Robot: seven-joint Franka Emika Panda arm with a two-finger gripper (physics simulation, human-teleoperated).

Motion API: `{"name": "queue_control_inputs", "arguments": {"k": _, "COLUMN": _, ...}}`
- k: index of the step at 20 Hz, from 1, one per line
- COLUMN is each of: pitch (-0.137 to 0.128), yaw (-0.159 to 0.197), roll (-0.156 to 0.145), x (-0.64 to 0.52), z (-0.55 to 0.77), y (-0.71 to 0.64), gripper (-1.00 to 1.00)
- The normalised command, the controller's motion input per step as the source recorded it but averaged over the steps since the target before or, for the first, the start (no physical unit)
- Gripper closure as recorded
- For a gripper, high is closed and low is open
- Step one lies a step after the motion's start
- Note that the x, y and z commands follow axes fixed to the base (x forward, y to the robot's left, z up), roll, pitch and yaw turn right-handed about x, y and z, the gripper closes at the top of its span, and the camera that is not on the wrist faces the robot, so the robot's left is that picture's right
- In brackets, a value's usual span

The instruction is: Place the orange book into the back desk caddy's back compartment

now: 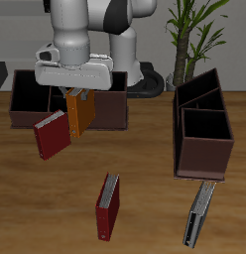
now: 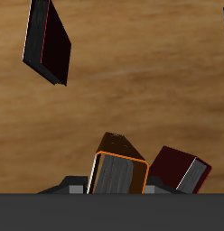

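Your orange book (image 1: 81,111) hangs upright in the claw (image 1: 78,96), clenched between the two fingers and lifted off the table (image 1: 145,169). In the wrist view the orange book (image 2: 117,165) shows end-on, pinched at its sides with its cover edges glowing bright.

Just behind it, at about twelve o'clock, stands the back desk caddy (image 1: 26,99), a long dark brown box with open cells; the book sits in front of the caddy's front wall, not inside any compartment.

At roughly eight o'clock from the orange book, a dark red book (image 1: 52,134) leans tilted, very close to it; whether the two touch you cannot tell from above. In the wrist view that red book (image 2: 180,170) appears right beside the orange one.

Towards five o'clock, nearer the table's front edge, a second dark red book (image 1: 108,205) stands well apart. Farther out at four o'clock sits another brown caddy (image 1: 202,134), seen end-on, with a grey-and-black book (image 1: 199,211) standing upright just in front of it.
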Motion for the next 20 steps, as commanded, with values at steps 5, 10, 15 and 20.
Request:
{"name": "queue_control_inputs", "arguments": {"k": 5, "pitch": -0.001, "yaw": 0.017, "roll": 0.115, "x": -0.37, "z": 0.31, "y": -0.06, "gripper": 1.0}}
{"name": "queue_control_inputs", "arguments": {"k": 10, "pitch": -0.008, "yaw": 0.08, "roll": 0.063, "x": -0.25, "z": 0.23, "y": -0.15, "gripper": 1.0}}
{"name": "queue_control_inputs", "arguments": {"k": 15, "pitch": -0.078, "yaw": 0.114, "roll": 0.056, "x": -0.38, "z": 0.33, "y": -0.63, "gripper": 1.0}}
{"name": "queue_control_inputs", "arguments": {"k": 20, "pitch": -0.046, "yaw": 0.023, "roll": -0.04, "x": -0.24, "z": 0.15, "y": -0.52, "gripper": 1.0}}
